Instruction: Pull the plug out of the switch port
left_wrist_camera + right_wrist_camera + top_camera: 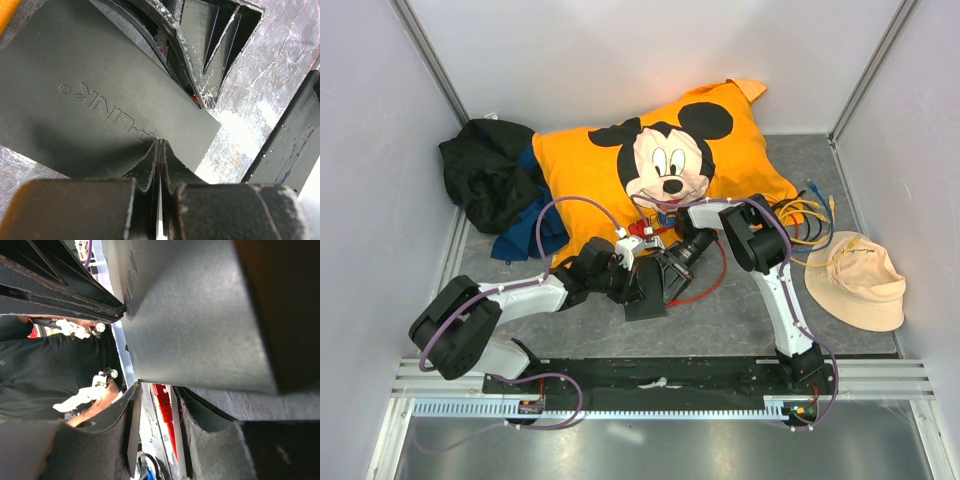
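The switch (646,298) is a flat dark box lying on the grey floor between the two arms. The left wrist view shows its top (100,100) with embossed lettering. My left gripper (161,142) is shut with nothing in it, its tips resting on the top of the switch (200,315). The red plug (166,412) sits at the switch's edge, and its red cable (708,283) loops off to the right. My right gripper (156,390) is open, one finger on each side of the plug, with a gap still showing on the left side. In the top view the grippers hide the plug.
An orange cartoon-mouse pillow (660,160) lies right behind the switch. A heap of black cloth (490,175) and blue cloth (525,235) sit at the back left. Yellow and blue cables (805,215) and a beige hat (860,280) lie at the right. Walls close in three sides.
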{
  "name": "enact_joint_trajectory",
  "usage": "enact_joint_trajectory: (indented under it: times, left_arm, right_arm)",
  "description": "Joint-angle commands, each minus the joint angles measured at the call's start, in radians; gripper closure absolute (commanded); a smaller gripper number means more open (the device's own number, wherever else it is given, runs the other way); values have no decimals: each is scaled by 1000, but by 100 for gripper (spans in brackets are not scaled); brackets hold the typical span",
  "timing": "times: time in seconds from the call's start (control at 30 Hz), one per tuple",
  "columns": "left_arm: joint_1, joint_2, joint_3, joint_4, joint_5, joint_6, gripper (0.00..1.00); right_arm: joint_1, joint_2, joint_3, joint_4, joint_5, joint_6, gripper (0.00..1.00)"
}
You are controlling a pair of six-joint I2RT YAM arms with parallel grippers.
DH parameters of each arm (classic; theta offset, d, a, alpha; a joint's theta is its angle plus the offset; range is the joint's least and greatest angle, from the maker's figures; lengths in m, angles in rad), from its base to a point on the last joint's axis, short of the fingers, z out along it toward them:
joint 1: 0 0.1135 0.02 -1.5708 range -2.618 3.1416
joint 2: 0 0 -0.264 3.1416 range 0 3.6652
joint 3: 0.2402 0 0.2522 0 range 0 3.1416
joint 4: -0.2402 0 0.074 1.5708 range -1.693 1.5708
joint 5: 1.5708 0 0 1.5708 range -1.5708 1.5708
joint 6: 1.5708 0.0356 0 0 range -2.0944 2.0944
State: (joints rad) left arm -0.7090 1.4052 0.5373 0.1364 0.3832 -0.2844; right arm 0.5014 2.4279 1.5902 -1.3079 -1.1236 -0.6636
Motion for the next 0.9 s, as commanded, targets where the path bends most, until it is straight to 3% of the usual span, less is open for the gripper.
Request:
enact_joint_trajectory:
  times: [0.0, 0.67, 0.77, 0.8, 0.87]
  left_arm:
    - [0, 18, -17, -83, -35, 51, 98]
    - [0, 26, -14, -83, -33, 51, 98]
    - [0, 28, -13, -83, -32, 51, 98]
    - [0, 26, -14, -83, -32, 51, 98]
    - [0, 26, -14, -83, -32, 51, 98]
  right_arm:
    - [-11, 40, 14, 75, 81, -90, 63]
    - [-11, 28, 4, 84, 125, -85, 71]
    - [-11, 28, 2, 85, 125, -85, 77]
    - [-11, 30, 2, 85, 125, -83, 87]
    - [-11, 33, 2, 85, 127, -80, 94]
